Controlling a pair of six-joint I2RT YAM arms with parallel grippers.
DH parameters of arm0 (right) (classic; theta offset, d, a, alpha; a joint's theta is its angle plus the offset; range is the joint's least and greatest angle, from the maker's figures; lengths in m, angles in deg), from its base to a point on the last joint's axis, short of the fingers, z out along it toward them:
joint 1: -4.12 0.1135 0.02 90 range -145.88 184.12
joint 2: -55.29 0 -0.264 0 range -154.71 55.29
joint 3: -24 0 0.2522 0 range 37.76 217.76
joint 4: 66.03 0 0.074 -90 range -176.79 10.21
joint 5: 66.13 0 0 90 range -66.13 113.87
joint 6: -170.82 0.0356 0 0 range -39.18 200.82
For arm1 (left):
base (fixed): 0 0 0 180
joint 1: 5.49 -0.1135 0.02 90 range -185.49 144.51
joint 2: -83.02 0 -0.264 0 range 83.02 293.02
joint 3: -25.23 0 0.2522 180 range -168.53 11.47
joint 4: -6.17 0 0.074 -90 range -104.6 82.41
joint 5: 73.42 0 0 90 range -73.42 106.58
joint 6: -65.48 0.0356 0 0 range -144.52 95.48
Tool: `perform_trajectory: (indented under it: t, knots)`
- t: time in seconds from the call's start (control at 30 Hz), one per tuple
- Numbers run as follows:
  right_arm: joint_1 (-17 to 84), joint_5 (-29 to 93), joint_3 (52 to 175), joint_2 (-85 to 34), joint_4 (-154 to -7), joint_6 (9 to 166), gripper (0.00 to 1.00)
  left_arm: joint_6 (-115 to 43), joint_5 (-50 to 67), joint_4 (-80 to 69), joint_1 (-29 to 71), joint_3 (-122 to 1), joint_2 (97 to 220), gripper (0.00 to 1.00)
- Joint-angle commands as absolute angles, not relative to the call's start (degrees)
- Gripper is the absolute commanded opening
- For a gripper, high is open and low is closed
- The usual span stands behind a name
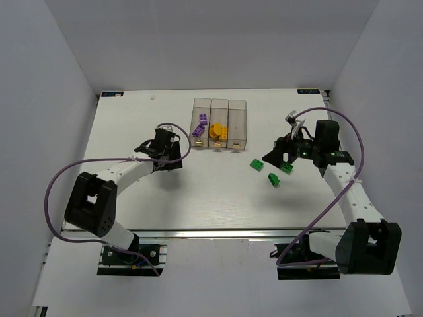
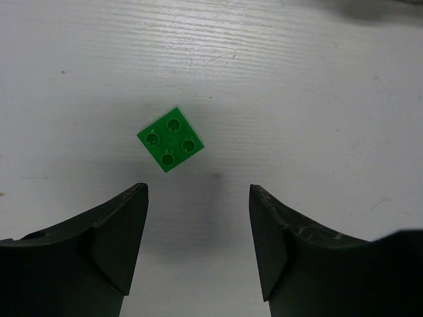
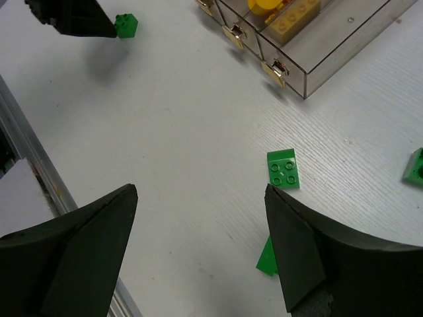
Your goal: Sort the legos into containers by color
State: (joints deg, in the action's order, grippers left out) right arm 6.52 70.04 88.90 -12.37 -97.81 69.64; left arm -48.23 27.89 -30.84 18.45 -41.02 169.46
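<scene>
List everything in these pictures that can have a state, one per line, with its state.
left end effector: open, empty
right end effector: open, empty
green lego: loose on the table, studs up
four more green legos: loose on the table, outside the containers
left container: holds purple legos
middle container: holds orange-yellow legos
right container: empty

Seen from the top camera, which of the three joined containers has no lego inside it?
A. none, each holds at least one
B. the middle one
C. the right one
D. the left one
C: the right container shows only bare clear plastic, while purple legos lie in the left one and orange-yellow legos in the middle one.
</scene>
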Motion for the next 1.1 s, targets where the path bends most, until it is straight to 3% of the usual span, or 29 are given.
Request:
perform_trajectory:
  t: [0.0,0.7,0.93,1.03,1.07]
  knots:
    - [5.1,74.8,88.7,-9.6,-98.6,65.5,0.83,-54.8,27.9,-32.4,17.4,-44.9,171.2,0.72]
    - [-1.2,80.4,88.1,-6.9,-101.1,61.4,0.84,-63.6,33.7,-39.5,16.3,-53.6,184.4,0.73]
    - [-2.6,82.1,88.3,-7.3,-101.8,61.4,0.83,-64.5,33.7,-39.2,16.3,-54.3,185.5,0.61]
    - [-3.4,82.7,88.4,-7.5,-101.9,61.5,0.81,-64.4,33.5,-39.3,16.3,-54.9,185.4,0.45]
    - [-3.5,82.8,88.4,-7.6,-102.0,61.5,0.80,-64.3,33.5,-39.4,16.3,-55.0,185.2,0.33]
